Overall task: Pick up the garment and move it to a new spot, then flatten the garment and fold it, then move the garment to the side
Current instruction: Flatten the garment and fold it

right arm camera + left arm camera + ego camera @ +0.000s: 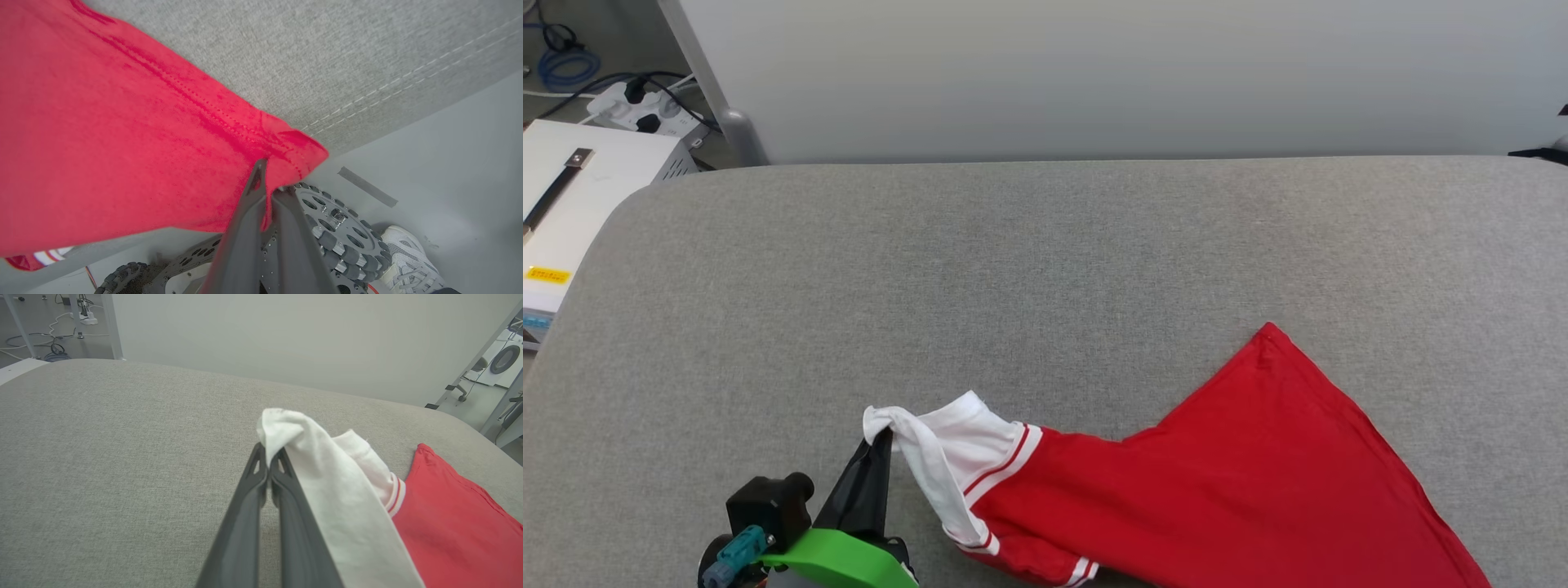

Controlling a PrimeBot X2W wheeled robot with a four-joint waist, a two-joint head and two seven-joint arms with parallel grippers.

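Observation:
The garment [1258, 474], a red T-shirt with white sleeves and red-and-white striped trim, lies stretched across the front right of a grey padded surface [1013, 269]. Its plain red side faces up, so any lettering or number is hidden. My left gripper [880, 437] is shut on the bunched end of a white sleeve [310, 457], pinched between the fingertips [261, 461]. In the right wrist view my right gripper [267, 183] is shut on a stitched red hem corner [294, 147], held out past the surface's front edge, over the floor.
A pale wall panel [1094, 73] runs along the back edge. A white box [572, 204] and a power strip [637, 110] with cables sit at the far left. Below the hem are my roller wheel [339, 232] and a person's white shoe [408, 261].

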